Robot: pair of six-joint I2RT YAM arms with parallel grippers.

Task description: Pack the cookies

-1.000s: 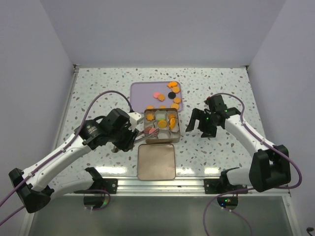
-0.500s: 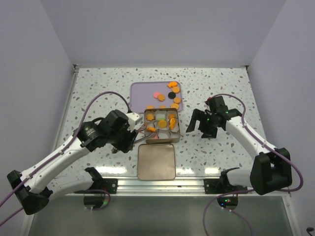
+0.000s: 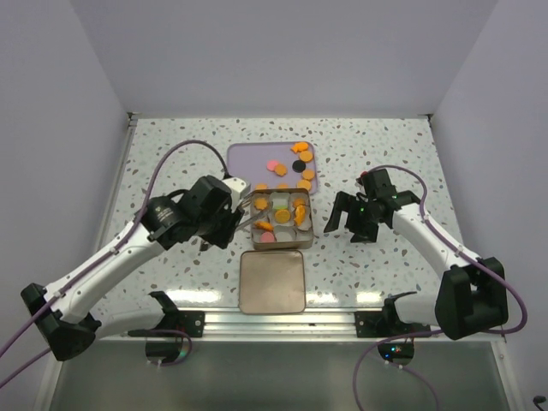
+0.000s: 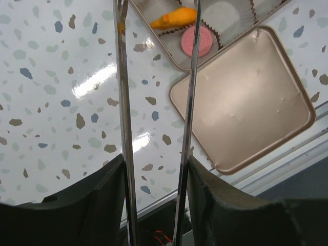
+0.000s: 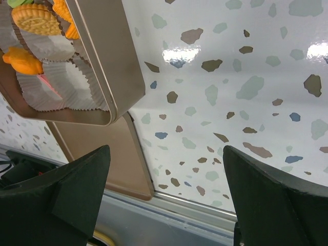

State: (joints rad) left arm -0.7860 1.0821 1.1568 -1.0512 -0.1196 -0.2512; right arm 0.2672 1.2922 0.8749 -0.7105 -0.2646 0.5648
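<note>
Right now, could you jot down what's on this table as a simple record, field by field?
Tin: open, mid-table, paper cups inside
Cookies: some in the cups, others on the purple tray
Lid: flat on table, near side of tin
Left gripper: open, empty, above tin's left side
Right gripper: open, empty, right of tin, not touching

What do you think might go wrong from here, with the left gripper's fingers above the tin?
1. The left gripper has its long thin fingers high above the tin wall; lowering them could snag it and shove the tin against the lid right beside it.
2. An orange cookie lies tilted across its paper cup and might get knocked out.
</note>
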